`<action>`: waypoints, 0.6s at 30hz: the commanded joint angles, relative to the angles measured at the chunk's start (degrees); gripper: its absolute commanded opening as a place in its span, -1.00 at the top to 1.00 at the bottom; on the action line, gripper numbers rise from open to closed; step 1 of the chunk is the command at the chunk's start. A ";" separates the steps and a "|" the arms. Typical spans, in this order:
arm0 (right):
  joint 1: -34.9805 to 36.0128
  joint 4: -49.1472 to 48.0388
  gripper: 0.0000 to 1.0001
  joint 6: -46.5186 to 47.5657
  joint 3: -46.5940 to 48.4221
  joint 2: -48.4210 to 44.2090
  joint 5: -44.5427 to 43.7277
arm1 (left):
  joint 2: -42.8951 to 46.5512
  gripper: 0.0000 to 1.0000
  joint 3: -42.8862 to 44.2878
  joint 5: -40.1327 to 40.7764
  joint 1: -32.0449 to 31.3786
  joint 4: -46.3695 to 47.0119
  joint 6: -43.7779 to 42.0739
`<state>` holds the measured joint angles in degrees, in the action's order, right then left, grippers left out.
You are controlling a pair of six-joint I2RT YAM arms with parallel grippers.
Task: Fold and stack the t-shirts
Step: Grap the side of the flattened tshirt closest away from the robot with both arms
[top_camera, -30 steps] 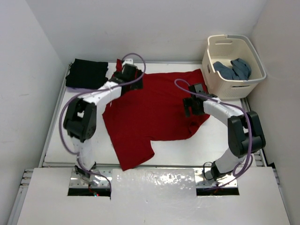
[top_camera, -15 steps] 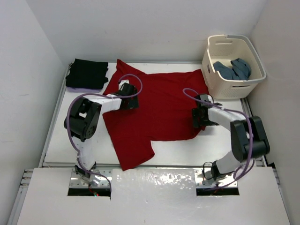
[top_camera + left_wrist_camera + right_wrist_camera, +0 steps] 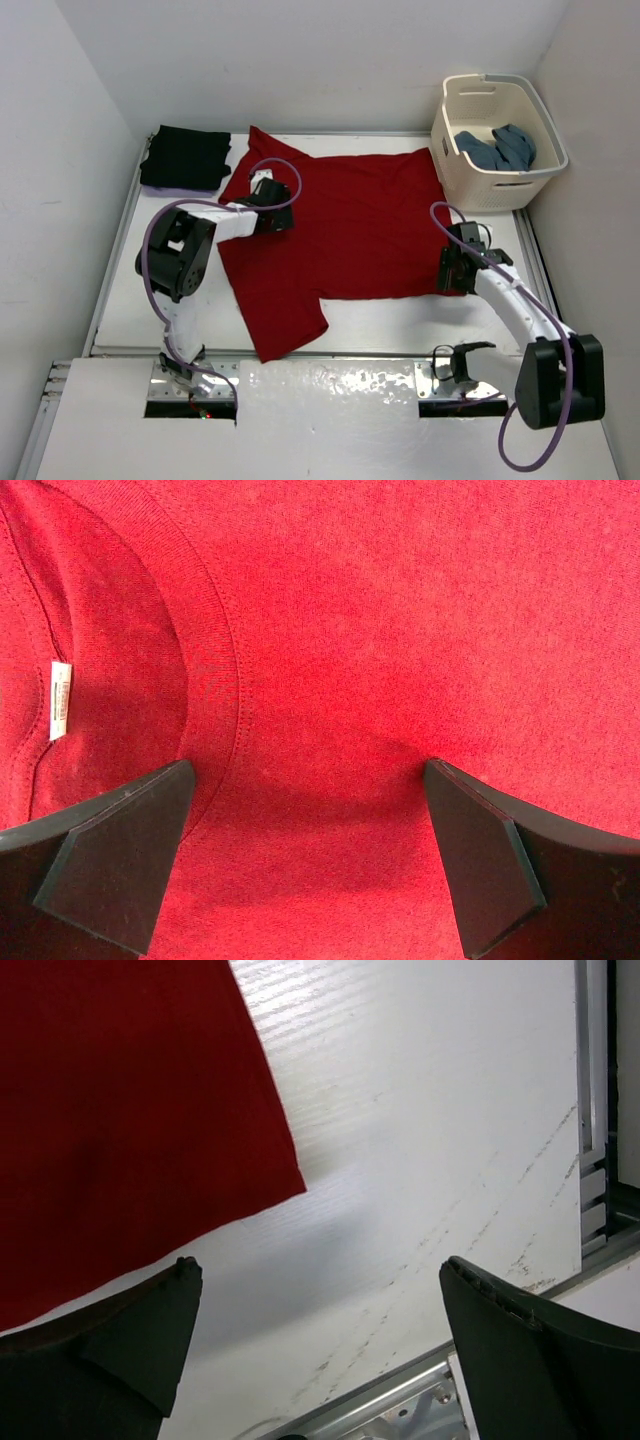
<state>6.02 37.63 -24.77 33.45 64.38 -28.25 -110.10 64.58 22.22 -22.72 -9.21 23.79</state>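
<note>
While the black t-shirt (image 3: 185, 157) lies folded left of the red t-shirt (image 3: 350, 230), that one is spread out unfolded, and the teal t-shirt (image 3: 497, 148) waits in the laundry basket (image 3: 500, 190) to its right.

Left wrist view: the left hand (image 3: 310, 860), wide open, sits over its collar (image 3: 215, 670).

Right wrist view: the right hand (image 3: 315, 1330), wide and empty, hovers at its corner (image 3: 285, 1175).

Bright, even overhead light; top view sharp, soft shadows. Glare on the glossy near panel (image 3: 330, 385). Left wrist: red t-shirt (image 3: 400, 630) weave crisp, shadow band low in frame. Right wrist: table (image 3: 420, 1160) bright, diffuse shadow bottom-left.
</note>
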 commanded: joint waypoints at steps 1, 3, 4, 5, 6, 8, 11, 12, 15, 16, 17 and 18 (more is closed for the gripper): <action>-0.31 -0.26 -0.98 0.15 3.20 -0.66 3.71 | 2.08 -0.99 -0.77 -0.68 1.27 -1.16 -0.76; -0.31 -4.46 -0.98 2.62 3.55 0.13 8.10 | 3.40 -1.00 0.02 -1.73 1.27 -1.33 -1.55; -0.31 -6.41 -0.98 3.58 3.29 1.09 13.95 | 4.10 -0.99 0.28 -2.87 1.27 -1.33 -2.08; -0.31 -8.25 -0.98 3.59 3.11 1.53 16.53 | 4.72 -0.99 0.63 -3.49 1.27 -1.51 -2.26; -0.31 -12.10 -0.98 2.55 2.76 1.71 19.87 | 6.46 -0.99 1.68 -4.11 1.19 -2.55 -2.17; -0.31 -15.98 -0.98 1.40 1.80 1.45 21.30 | 9.97 -0.99 2.92 -5.07 1.19 -3.70 -2.17; -0.31 -16.53 -0.98 -0.18 1.79 0.75 20.00 | 16.38 -0.99 2.14 -6.05 0.84 -5.81 0.02; -0.31 -15.49 -0.98 -0.71 1.79 0.49 18.86 | 17.80 -0.99 2.22 -4.74 0.75 -9.82 4.55; -0.31 -14.60 -0.98 -2.64 0.48 -1.09 14.29 | 24.31 -0.99 -1.98 -5.86 0.75 -15.56 10.21; -0.40 -14.77 -0.98 -3.52 -0.66 -1.62 13.75 | 26.24 -0.99 -4.35 -9.44 0.75 -15.83 12.31; -0.48 -15.04 -0.98 -4.48 -1.02 -2.58 13.23 | 30.17 -0.99 -9.07 -14.08 0.66 -16.10 13.72; -0.48 -15.13 -0.98 -4.93 -2.06 -3.11 13.13 | 32.13 -0.99 -11.38 -15.26 0.31 -16.88 15.13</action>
<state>5.74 24.40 -26.24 33.21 63.81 -12.64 -83.74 60.62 14.48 -22.09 -19.77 31.55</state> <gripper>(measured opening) 0.992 0.997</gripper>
